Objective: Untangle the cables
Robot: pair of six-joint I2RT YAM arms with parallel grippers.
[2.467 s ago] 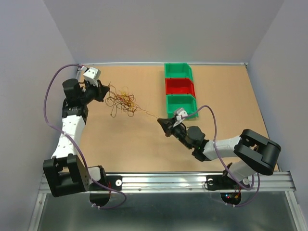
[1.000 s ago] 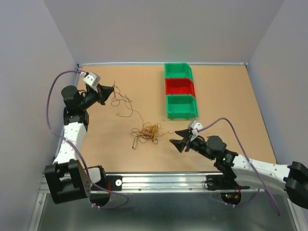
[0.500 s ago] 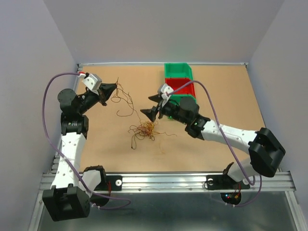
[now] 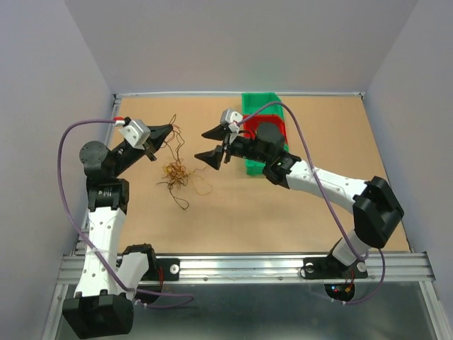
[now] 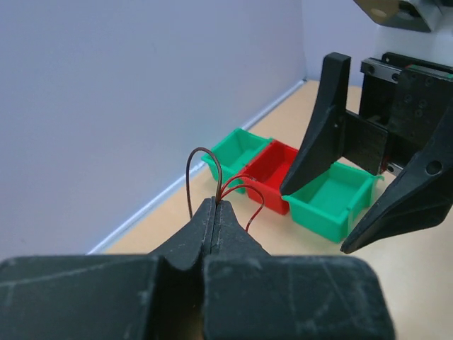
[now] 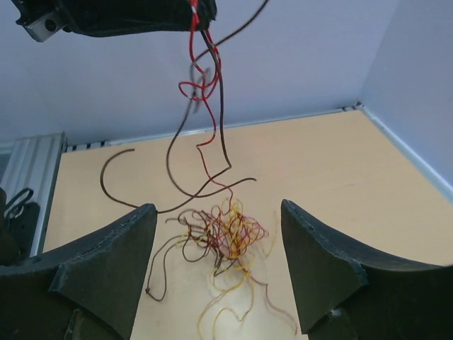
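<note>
The cables [image 4: 175,174] are a small tangle of dark brown, red and yellow wires hanging above the table, also seen in the right wrist view [image 6: 225,234]. Several dark and red strands [image 6: 206,92] rise from the tangle to my left gripper [image 4: 170,129], which is shut on their ends [image 5: 241,188] above the table. Its jaws [image 5: 214,203] are pressed together on the wires. My right gripper [image 4: 203,146] hovers open just right of the hanging strands. Its fingers [image 6: 106,273] frame the tangle below, and nothing is between them.
Three bins stand in a row at the back right: a green one [image 4: 259,102], a red one [image 4: 276,126] and a green one [image 4: 253,167], partly hidden by the right arm. In the left wrist view the bins [image 5: 327,204] lie behind the right gripper's fingers [image 5: 324,134].
The tangle has been pulled left and further back by the held strands. The right gripper has moved back and left, close to the left gripper's tip. The left gripper stays shut.
</note>
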